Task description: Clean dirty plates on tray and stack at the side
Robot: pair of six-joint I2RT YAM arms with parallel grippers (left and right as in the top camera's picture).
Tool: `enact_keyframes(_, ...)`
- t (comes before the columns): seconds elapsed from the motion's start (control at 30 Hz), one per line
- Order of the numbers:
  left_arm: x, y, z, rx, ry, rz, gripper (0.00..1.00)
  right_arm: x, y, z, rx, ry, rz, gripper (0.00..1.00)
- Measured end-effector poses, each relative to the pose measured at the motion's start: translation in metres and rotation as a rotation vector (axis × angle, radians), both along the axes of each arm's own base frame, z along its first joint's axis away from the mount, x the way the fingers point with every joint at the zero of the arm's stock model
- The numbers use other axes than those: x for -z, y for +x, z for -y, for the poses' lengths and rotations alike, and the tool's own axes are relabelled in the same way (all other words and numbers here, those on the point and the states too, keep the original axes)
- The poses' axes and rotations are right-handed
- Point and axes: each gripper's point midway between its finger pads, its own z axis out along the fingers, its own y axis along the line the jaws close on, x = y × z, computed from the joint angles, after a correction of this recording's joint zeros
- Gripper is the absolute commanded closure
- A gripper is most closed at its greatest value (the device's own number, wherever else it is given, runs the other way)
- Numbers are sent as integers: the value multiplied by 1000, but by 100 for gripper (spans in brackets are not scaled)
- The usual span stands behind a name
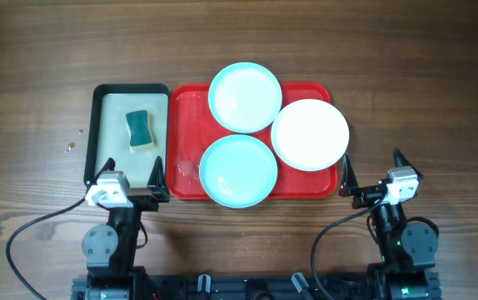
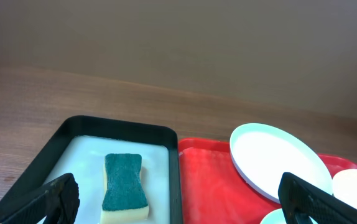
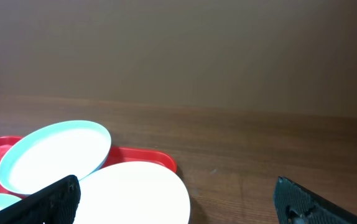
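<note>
Left jaws: spread wide and empty, high over the near end of the black tray.
Right jaws: also released, nothing between them, at the near right.
Tray point(image 1: 187, 125): glossy red, rounded corners, low rim. It lies ahead of both pairs of jaws, filling the span between them, and there are pale wet-looking smears on its bare left part.
Far turquoise plate point(image 1: 245, 97): farthest ahead, pale turquoise rim around a whitish well. It is propped on the tray's far rim, tilted and overhanging it.
Near turquoise plate point(image 1: 238, 170): the same colour, ahead and to the right of the left jaws. Its edge passes over the tray's near rim.
White plate point(image 1: 310, 134): plain white, ahead and to the left of the right jaws. It reaches past the tray's right rim and meets both turquoise plates.
Black tray point(image 1: 97, 125): pale inside, directly ahead of the left jaws, touching the red tray's left side.
Sponge point(image 1: 139, 130): green top, yellow base, lying flat in the black tray.
</note>
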Motion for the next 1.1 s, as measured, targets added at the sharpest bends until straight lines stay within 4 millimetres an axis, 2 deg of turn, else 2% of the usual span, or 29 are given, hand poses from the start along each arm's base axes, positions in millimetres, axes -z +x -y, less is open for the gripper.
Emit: enact_keyframes(1.1, 0, 0, -5, -27, 2, -1, 0, 0, 0, 0, 0, 0, 0, 0)
